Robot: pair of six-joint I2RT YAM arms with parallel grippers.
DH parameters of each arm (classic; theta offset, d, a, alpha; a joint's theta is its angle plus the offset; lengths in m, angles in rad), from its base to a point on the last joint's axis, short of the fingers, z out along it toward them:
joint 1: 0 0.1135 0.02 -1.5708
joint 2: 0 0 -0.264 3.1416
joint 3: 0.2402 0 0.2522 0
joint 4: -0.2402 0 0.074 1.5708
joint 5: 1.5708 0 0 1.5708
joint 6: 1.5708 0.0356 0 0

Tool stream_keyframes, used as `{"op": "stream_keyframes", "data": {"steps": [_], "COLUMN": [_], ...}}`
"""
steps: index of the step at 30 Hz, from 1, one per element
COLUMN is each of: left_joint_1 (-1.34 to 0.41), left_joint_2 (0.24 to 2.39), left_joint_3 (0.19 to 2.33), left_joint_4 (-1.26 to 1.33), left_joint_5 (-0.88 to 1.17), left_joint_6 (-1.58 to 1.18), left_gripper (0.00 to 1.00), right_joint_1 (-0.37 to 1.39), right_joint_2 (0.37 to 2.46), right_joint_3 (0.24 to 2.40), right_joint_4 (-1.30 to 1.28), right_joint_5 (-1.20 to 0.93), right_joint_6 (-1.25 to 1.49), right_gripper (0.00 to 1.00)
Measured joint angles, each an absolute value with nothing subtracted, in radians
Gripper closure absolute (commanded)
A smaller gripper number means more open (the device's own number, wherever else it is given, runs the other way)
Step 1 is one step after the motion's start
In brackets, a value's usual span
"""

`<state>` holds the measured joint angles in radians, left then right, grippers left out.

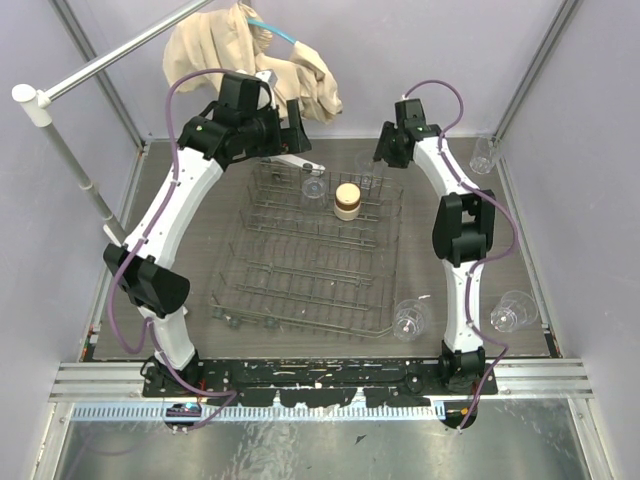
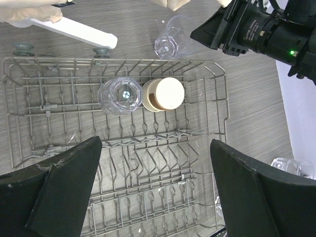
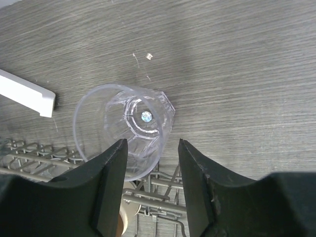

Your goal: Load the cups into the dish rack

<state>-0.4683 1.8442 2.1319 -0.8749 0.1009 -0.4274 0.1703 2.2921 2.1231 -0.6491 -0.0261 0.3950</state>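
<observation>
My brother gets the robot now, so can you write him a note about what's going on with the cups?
Left gripper: open, empty, over the rack.
Right gripper: open, at a clear cup on the table beyond the rack, not gripping it.
Done: another clear cup and the tan cup are in the rack.
Left: the table cup, plus three clear cups on the table's right side.

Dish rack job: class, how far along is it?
Done: a clear cup and the tan cup stand in the rack. In hand: the open right claw hovers at another cup on the table just beyond the rack. Left: that cup and three more cups on the table at the right.
</observation>
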Motion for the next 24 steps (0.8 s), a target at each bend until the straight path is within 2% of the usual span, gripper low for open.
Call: {"op": "stream_keyframes", "data": {"steps": [3,8,12,20,24], "left_joint_1": [-0.463,-0.451,-0.447,-0.438,-0.434], "left_joint_2": [1.844,1.843,1.841,1.835,1.835], "left_joint_3": [2.132,2.143,2.170,2.175,2.168], "left_joint_4": [-0.879,-0.886,-0.888,-0.887,-0.868], "left_joint_5": [0.106,0.119,0.126,0.164,0.210], "left_joint_6": [-0.428,-0.430,-0.431,-0.452,-0.486], "left_gripper": [0.02,0.02,0.02,0.02,0.01], "right_joint_1": [0.170,0.170,0.170,0.159,0.131], "right_joint_2": [2.312,2.339,2.346,2.347,2.275], "right_joint_3": [2.123,2.123,2.127,2.117,2.008], "right_joint_4": [-0.651,-0.651,-0.649,-0.641,-0.592], "right_joint_5": [-0.025,-0.023,-0.016,-0.013,-0.035], "right_joint_6": [0.393,0.392,0.386,0.381,0.379], "right_gripper": [0.65,0.76,0.98,0.99,0.99]}}
